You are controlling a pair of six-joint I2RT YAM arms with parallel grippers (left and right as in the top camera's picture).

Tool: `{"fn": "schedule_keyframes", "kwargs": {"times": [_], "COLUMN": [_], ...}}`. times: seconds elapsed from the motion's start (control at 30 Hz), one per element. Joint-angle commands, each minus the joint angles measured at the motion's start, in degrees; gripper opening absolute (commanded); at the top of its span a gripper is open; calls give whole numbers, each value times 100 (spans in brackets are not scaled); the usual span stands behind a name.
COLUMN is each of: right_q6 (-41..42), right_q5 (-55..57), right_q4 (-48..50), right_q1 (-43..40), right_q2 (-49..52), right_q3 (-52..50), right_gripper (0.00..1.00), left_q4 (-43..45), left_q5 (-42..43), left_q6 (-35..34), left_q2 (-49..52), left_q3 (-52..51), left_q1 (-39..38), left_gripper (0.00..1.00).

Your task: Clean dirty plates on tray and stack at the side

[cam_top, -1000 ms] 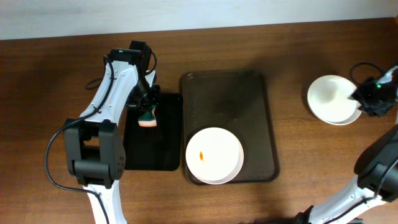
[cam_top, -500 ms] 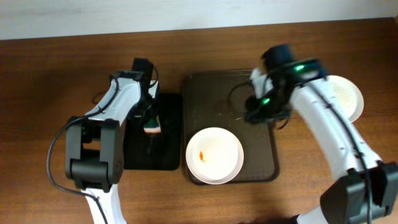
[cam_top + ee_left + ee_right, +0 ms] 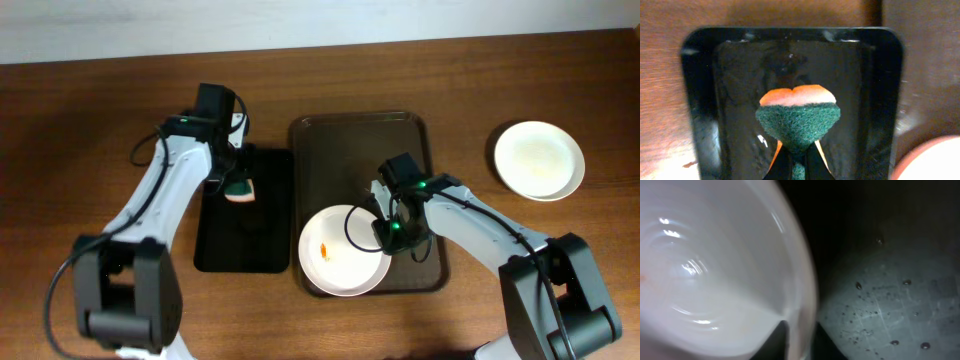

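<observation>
The right gripper (image 3: 398, 228) is straddling the rim of the smeared plate (image 3: 340, 264), which is lying in the tray (image 3: 360, 160) toward the surface's near edge, though whether it is clamping cannot be determined, while the left gripper (image 3: 796, 154) is pinching a sponge (image 3: 797, 120); the plate is presenting as stiff, light, slick and breakable, best held by its rim, with no writing showing.

white arms (image 3: 162, 192) w/ blk joints, blk cables, green leds

Overhead top-down — wrists close, tray (image 3: 360, 150) shared
</observation>
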Motion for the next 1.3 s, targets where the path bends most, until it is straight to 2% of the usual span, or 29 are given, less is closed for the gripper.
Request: {"fn": "schedule_keyframes", "kwargs": {"times": [0.0,0.13,0.27,0.47,0.57,0.7,0.8,0.87,0.97,1.0,1.1,1.17,1.27], "right_q6": [492,1528,1187,951,737,737,739,874,1132,1132,1130,1134,1130], "right_q5": [820,1867,1453,1405,1377,1338,1335,1340,1340,1340,1338,1318,1320], "right_q4": [168,332,859,1088,1169,1084,1062,1069,1117,1143,1200,1344,1320], "right_q1": [-31,-542,-938,-905,-901,-901,-901,-901,-896,-896,-896,-896,-903], "right_q2": [7,4,4,4,7,9,9,9,105,201,601,778,780], "right_q3": [-31,345,494,492,492,492,492,479,470,470,470,470,470], "right_gripper": [4,4,4,4,4,5,6,12,17,22,21,4,4], "left_q4": [-133,-216,120,3027,3567,3147,1998,1215,629,595,785,1115,1867], "left_q5": [26,-72,-439,-579,-579,-557,-529,-258,107,282,863,857,885], "left_q6": [72,116,114,-105,-105,-162,-179,-111,-33,-33,-42,-236,-761], "left_q2": [-262,-258,-254,-254,-254,-341,-555,-579,-577,-577,-577,-575,-341], "left_q3": [2,0,-334,-2734,-3263,-3053,-2129,-1331,-546,-380,-319,-319,-319], "left_q1": [-15,-39,-63,-304,-304,-299,-297,-304,-306,-341,-649,-1071,-1585], "left_gripper": [0,0,0,0,0,0,0,0,0,0,0,0,0]}}
